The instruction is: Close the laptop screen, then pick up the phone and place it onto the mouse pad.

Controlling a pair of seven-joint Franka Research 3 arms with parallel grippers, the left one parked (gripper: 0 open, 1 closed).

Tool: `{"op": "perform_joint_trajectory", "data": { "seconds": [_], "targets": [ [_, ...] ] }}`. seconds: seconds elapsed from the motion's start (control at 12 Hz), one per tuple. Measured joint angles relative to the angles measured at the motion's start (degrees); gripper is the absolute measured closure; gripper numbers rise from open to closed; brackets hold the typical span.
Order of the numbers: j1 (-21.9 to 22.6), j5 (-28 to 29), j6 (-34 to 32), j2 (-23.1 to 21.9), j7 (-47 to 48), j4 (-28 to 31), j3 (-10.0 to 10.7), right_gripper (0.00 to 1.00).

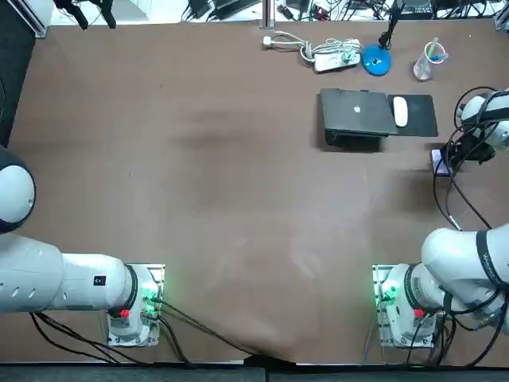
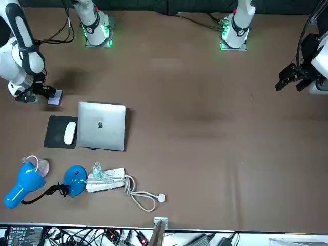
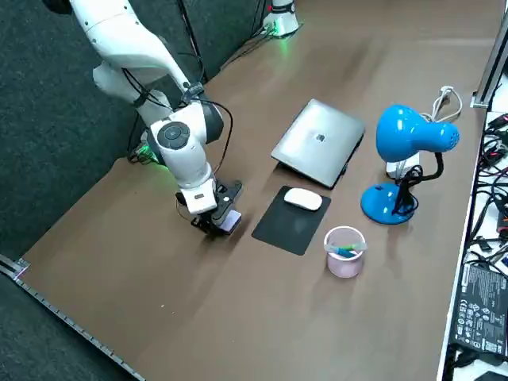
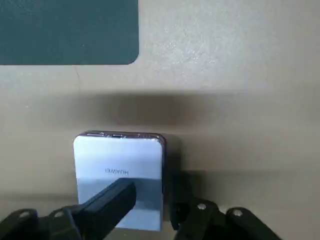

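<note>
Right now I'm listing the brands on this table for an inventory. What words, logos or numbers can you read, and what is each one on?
"HUAWEI": on the phone, not the right way round in the wrist view. The right gripper is low over that phone.
Apple logo, no words: on the lid of the closed laptop.
White print: on the black box off the table's edge, too small to read.
No other text is legible.
</note>
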State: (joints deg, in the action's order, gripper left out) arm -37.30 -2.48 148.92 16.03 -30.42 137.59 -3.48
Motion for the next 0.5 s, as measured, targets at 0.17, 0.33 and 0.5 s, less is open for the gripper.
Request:
{"op": "perform_joint_trajectory", "data": {
  "seconds": [0.17, 0.33, 0.5],
  "targets": [
    [0.0, 0.0, -0.5, -0.39, 0.0, -0.24, 0.0, 0.46],
    [0.0, 0.0, -2.45, -1.26, -0.26, -0.63, 0.0, 0.43],
    [0.0, 0.0, -4.52, -2.2, -0.92, -0.75, -0.01, 0.24]
  ]
}}
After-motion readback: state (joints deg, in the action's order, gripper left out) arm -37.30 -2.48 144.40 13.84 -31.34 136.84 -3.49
